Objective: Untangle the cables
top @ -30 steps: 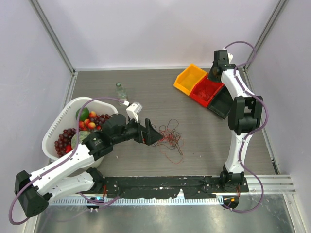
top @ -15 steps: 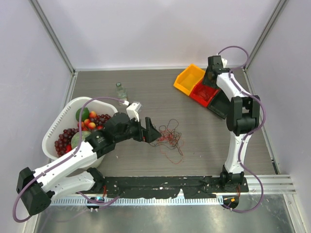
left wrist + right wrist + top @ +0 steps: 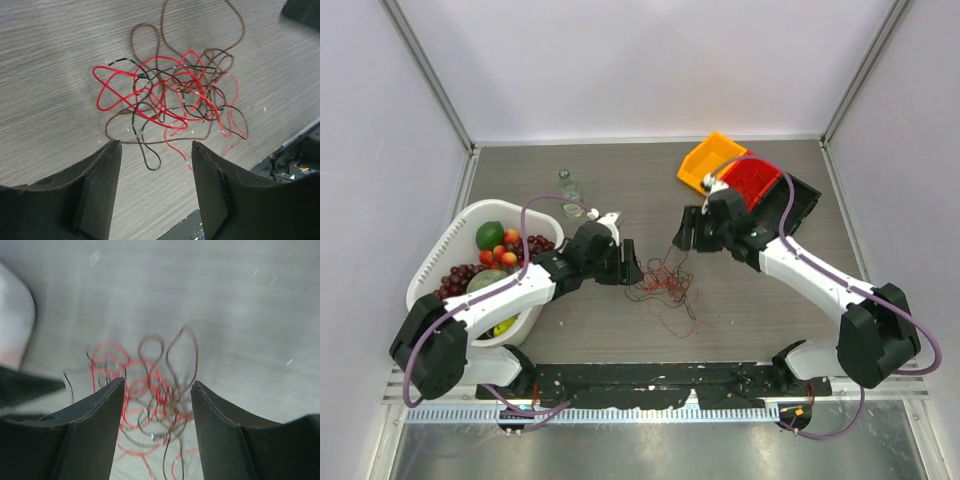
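Observation:
The cables (image 3: 665,285) lie as one loose tangle of thin red, brown and black wires on the grey table. My left gripper (image 3: 628,268) sits just left of the tangle, and my right gripper (image 3: 685,232) hovers just behind it. In the left wrist view the left gripper (image 3: 156,147) is open, with the cables (image 3: 170,100) spread just beyond its tips and a black loop reaching in between them. In the right wrist view the right gripper (image 3: 158,385) is open above the blurred cables (image 3: 155,390), which show between its fingers. Neither gripper holds a wire.
A white basket (image 3: 440,245) of fruit stands at the left, under the left arm. A small bottle (image 3: 568,185) stands behind it. Orange (image 3: 710,160), red (image 3: 752,180) and black (image 3: 802,200) bins sit at the back right. A black rail (image 3: 650,380) runs along the near edge.
My right arm swung from the bins at the back right down to the tangle, and its gripper opened. My left gripper narrowed somewhat and stayed beside the tangle.

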Robot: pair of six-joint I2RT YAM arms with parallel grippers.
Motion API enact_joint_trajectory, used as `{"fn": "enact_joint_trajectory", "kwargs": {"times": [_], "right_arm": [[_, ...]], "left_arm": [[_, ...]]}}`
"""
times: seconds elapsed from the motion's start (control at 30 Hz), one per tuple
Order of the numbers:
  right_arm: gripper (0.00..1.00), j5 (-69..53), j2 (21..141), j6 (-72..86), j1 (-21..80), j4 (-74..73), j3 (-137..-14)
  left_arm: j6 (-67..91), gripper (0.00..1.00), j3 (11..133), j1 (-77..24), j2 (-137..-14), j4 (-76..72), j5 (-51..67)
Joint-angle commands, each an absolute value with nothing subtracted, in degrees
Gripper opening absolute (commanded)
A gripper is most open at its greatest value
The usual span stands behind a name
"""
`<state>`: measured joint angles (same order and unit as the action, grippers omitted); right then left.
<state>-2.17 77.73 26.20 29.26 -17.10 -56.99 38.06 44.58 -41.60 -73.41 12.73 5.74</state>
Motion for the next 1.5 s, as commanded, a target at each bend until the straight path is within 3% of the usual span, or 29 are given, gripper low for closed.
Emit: {"fn": "enact_joint_trajectory", "kwargs": {"times": [0.0,0.17,0.3,0.57,0.73,0.97,1.27,1.37,1.47], "right_arm": [[0.60,-13.01,74.37,27.95,32.94,-10.37,-49.67],[0.59,-16.51,69.36,27.51,34.98,-7.13,-46.24],[0.60,-22.14,67.15,31.10,35.24,2.26,-41.84],[0.54,-27.77,75.93,36.56,35.42,20.11,-34.81],[0.46,-19.17,84.35,38.76,35.42,18.73,-35.86],[0.41,-14.07,88.68,39.29,35.33,17.85,-32.00],[0.45,-7.74,86.57,36.65,34.89,14.77,-30.32],[0.47,-6.33,85.09,35.86,34.80,13.19,-30.32],[0.50,-5.71,82.02,35.07,34.72,10.65,-30.58]], "left_arm": [[36.91,0.60,47.02,-41.31,-77.33,10.20,3.95],[39.98,0.36,48.51,-41.31,-84.10,7.56,4.66],[40.87,0.01,52.29,-41.48,-85.35,11.76,3.69],[43.24,0.00,57.20,-41.40,-70.59,18.70,7.99],[42.63,0.00,67.39,-41.40,-67.42,26.44,13.79],[37.63,0.00,94.17,-41.40,-65.39,36.20,16.00],[31.03,0.00,126.72,-41.40,-68.29,36.30,15.82],[29.53,0.00,126.84,-41.40,-67.51,35.08,14.60],[29.27,0.00,118.42,-41.40,-64.70,32.70,13.02]]}}
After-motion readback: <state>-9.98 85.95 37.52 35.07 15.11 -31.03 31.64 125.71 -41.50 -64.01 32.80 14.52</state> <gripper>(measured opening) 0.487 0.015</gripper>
